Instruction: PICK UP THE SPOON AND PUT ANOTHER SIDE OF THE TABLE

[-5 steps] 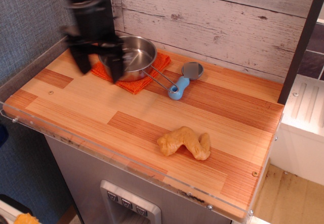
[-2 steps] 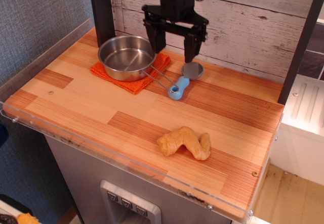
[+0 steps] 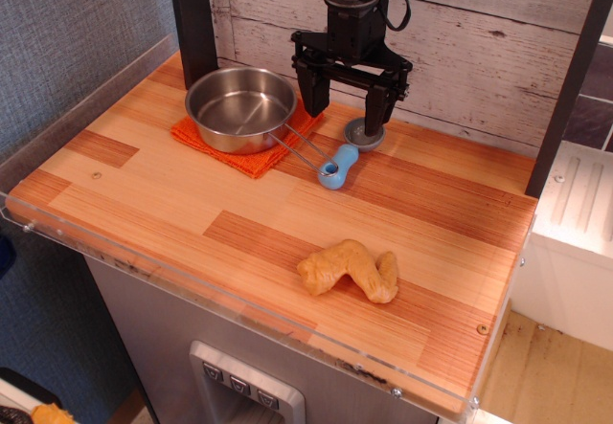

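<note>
observation.image: striped plank table [image 3: 192, 194], whitewashed board wall [image 3: 479, 22] behind; jaws spread wide above spoon [image 3: 345, 153]

The small scoop-like spoon with a chunky light-blue handle and round grey bowl [image 3: 345, 153] lies flat near the back edge of the rectangular table of light and reddish-brown striped wooden planks with a clear plastic rim [image 3: 239, 242]; its handle, pierced by a hole, points toward the front-left.
</note>
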`<state>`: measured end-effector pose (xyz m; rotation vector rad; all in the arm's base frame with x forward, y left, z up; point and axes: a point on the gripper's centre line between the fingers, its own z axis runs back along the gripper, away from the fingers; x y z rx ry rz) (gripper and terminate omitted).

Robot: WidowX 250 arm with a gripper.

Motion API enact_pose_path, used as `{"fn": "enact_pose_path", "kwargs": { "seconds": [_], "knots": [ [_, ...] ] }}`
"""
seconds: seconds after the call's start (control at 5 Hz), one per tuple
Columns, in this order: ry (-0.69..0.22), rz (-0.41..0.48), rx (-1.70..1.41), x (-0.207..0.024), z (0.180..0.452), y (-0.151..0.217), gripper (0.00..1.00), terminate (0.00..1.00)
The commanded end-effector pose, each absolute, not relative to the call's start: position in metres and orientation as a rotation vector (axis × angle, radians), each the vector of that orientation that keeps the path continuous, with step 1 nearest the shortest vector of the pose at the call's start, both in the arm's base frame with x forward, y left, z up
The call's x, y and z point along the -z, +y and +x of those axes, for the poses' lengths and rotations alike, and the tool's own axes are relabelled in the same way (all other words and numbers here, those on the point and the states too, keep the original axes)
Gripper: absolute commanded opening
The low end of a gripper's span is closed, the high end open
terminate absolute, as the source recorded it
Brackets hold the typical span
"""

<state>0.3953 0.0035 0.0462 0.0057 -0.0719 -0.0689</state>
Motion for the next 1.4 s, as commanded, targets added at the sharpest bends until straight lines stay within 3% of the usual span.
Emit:
{"fn": "enact_pose_path", "kwargs": {
  "seconds": [0.0,0.6,0.8,1.2],
  "knots": [
    [-0.122,-0.001,0.064,-0.044,0.404,-0.003,1.0,0.0],
    [-0.112,-0.021,0.035,-0.018,0.399,-0.012,1.0,0.0],
    [-0.092,-0.027,0.042,-0.01,0.399,-0.01,0.0,0.0],
    [-0.131,-0.1,0.038,-0.035,0.403,-0.013,0.0,0.0]
  ]
}}
